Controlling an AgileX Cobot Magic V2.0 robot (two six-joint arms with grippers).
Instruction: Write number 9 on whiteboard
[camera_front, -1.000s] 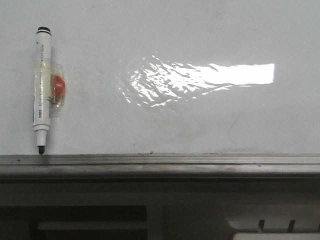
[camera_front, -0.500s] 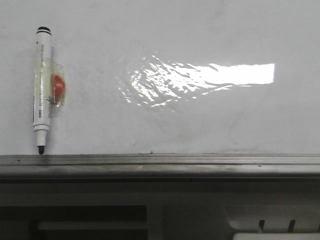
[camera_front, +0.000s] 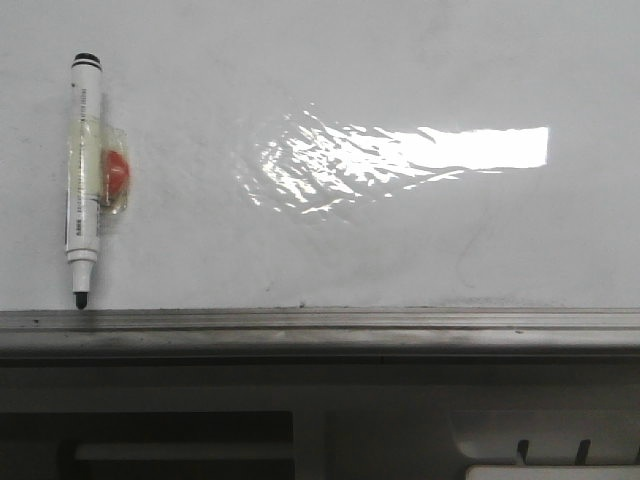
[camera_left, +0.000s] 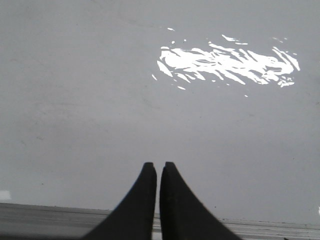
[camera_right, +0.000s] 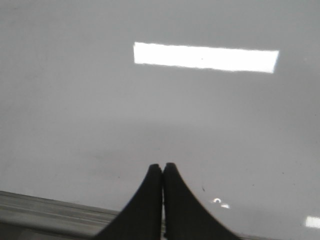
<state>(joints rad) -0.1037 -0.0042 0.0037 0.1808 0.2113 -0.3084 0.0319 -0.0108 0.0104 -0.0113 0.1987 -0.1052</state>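
1. From where I stand, the large glossy white whiteboard (camera_front: 360, 250) fills about the upper two thirds of the front view, with a bright streak of glare right of centre and a grey metal rail (camera_front: 320, 330) along its near edge.
2. No number 9 is on it; I see only faint smudges, so writing has not begun.
3. The white marker pen with a black tip (camera_front: 84, 180) lies at the far left of the board, tip pointing toward the rail and just short of it. A clear tape-like wrap and a small red-orange piece (camera_front: 118, 175) sit at its middle.
4. The left gripper (camera_left: 157, 167) hovers over bare board near the rail, its dark fingers almost together with a thin slit between them, holding nothing.
5. The right gripper (camera_right: 163, 166) is likewise above bare board close to the rail, fingers pressed together, empty.
6. I judge the job to be at its very start: fetching the pen.
7. The next move likely calls for an arm, probably the left, to spread its fingers, travel left to the pen, and close across the barrel squarely so the tip can later meet the board.
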